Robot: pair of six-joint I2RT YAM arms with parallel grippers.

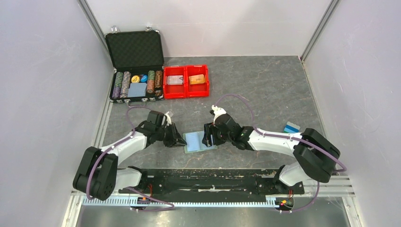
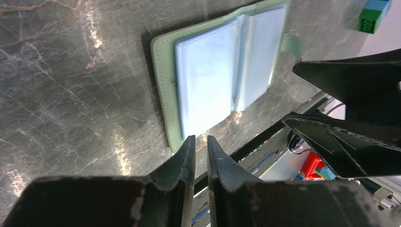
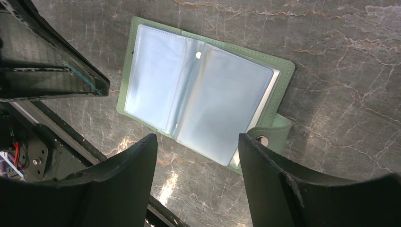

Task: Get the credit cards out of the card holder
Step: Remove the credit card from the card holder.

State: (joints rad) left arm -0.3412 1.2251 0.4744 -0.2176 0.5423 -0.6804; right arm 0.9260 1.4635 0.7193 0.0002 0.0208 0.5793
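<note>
Currently card holder (image 3: 198,90) lies open, flat; left gripper (image 2: 199,140) nearly together, empty, at its left edge; right gripper (image 3: 196,138) apart over right side.

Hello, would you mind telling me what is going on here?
Two arms are working on a card holder lying open on the table between them. The left gripper, nearly closed, sits at its edge; the right gripper hovers open above it. Its pockets look empty; a whitish card and an orange card lie in the red bin.
</note>
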